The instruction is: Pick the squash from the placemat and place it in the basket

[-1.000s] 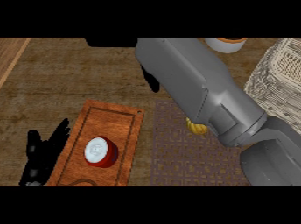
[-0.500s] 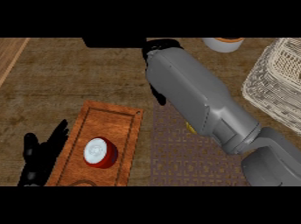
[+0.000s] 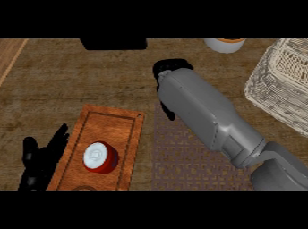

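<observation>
The brown counter [image 3: 84, 76] bears a wooden tray [image 3: 108, 129], a patterned placemat [image 3: 183, 165] just right of it, a wicker basket [image 3: 292, 85] farther right, and a white cup [image 3: 224, 44] and black box [image 3: 113, 43] beyond it.

Wooden tray [image 3: 117, 129] — red-and-white disc [image 3: 98, 156] on it — cup [image 3: 224, 44] beyond.

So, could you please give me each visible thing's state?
Left hand: open, resting at lower left.
Right hand: over the counter, grasp hidden.
Squash: not visible.
Placemat: flat, partly under the forearm.
Basket: upright.
Tray: flat, holding a red-and-white item.
</observation>
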